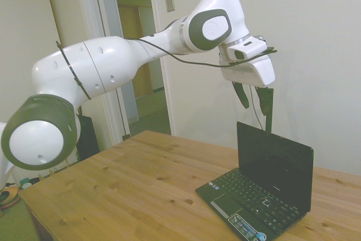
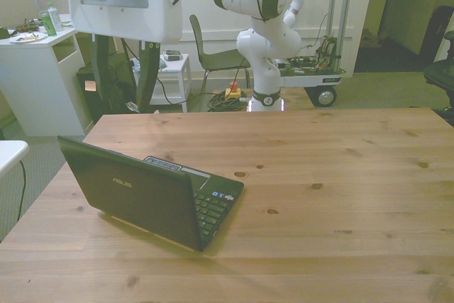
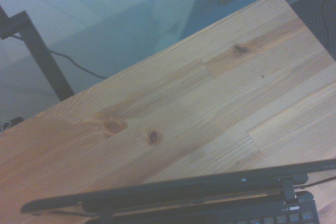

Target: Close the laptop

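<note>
Black laptop stands open (lid upright) on the wooden table.

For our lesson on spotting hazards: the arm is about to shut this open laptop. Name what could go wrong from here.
1. The gripper hangs open above the lid's top edge; coming straight down could press on that edge instead of folding the lid.
2. The laptop sits near the wooden table's edge, so a push might slide it rather than close it.

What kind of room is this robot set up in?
Probably a robotics lab or workshop in an office-like building: the arm's base stands in front of a wheeled cart trailing cables, with a red emergency stop button on the floor, a chair and a white desk.
</note>
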Action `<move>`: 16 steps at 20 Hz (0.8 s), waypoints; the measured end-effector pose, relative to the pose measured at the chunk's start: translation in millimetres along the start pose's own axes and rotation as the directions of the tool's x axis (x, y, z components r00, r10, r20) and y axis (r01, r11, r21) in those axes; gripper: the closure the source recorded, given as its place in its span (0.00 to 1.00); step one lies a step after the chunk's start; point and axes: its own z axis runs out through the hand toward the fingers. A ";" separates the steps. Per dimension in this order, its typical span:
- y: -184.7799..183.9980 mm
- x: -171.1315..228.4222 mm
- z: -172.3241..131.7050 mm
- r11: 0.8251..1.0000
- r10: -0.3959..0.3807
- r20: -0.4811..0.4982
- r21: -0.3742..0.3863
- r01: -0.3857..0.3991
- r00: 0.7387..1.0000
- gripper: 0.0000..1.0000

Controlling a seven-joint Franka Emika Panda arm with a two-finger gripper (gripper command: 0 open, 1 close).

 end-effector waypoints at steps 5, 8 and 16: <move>0.5 16.6 17.6 1.000 0.018 -0.030 -0.019 -0.018 0.999 1.00; 0.9 22.5 28.3 0.999 0.023 -0.056 -0.029 -0.024 0.998 1.00; -3.8 26.8 47.5 1.000 0.025 -0.063 -0.003 -0.025 0.998 1.00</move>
